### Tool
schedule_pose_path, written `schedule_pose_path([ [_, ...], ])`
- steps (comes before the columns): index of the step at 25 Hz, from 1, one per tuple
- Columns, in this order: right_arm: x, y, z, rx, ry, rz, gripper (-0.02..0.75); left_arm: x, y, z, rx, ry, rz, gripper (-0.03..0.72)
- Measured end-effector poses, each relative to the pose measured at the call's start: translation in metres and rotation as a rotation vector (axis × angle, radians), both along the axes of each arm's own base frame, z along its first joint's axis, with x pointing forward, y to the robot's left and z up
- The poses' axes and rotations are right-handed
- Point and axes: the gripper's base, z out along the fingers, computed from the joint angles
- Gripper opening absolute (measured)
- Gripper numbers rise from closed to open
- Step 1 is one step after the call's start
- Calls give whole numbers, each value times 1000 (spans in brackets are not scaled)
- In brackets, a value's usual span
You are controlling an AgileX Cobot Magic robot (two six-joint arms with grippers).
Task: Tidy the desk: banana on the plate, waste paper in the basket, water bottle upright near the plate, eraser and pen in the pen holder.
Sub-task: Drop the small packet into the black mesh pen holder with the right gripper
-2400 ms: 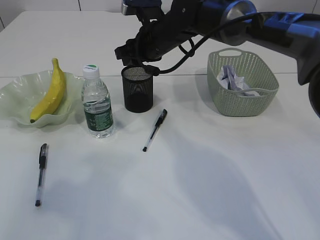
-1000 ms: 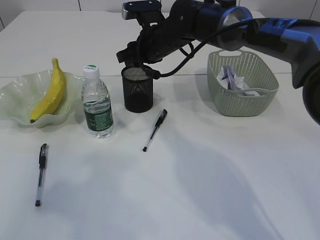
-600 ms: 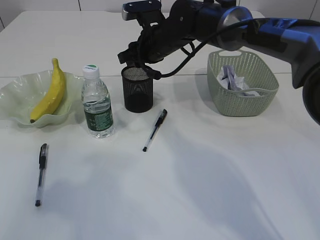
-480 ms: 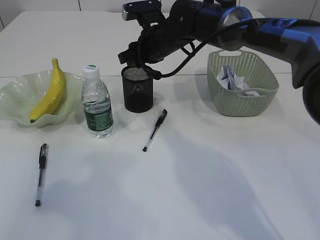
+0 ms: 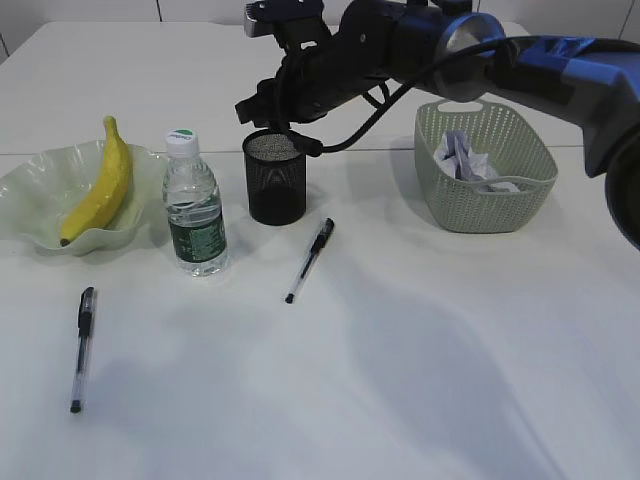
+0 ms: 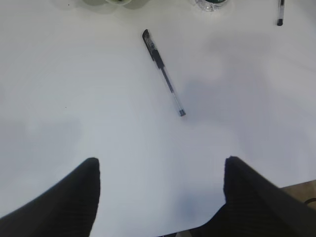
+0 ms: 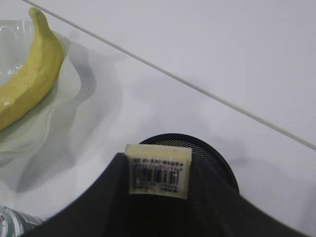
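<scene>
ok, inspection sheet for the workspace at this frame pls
Surface: white desk, thin seam across it.
Job's things: banana on the plate; water bottle upright beside the plate; waste paper in the basket; pen holder upright; two pens loose on the desk, left pen and middle pen; eraser held above the pen holder.
Clutter: nothing seen.
Grippers: right gripper shut on the eraser over the holder's mouth; left gripper open, above the left pen.
Cables: black cable looping along the right arm.
Surroundings: brown floor past the desk's near edge.
</scene>
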Motion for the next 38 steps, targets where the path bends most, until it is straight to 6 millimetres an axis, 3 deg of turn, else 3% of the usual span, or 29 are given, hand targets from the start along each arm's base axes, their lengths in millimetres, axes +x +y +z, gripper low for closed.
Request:
schedule_pose_path([
  [38,5,0,-9,-29,-37,-5,259,0,0,0,0,0,0,551],
])
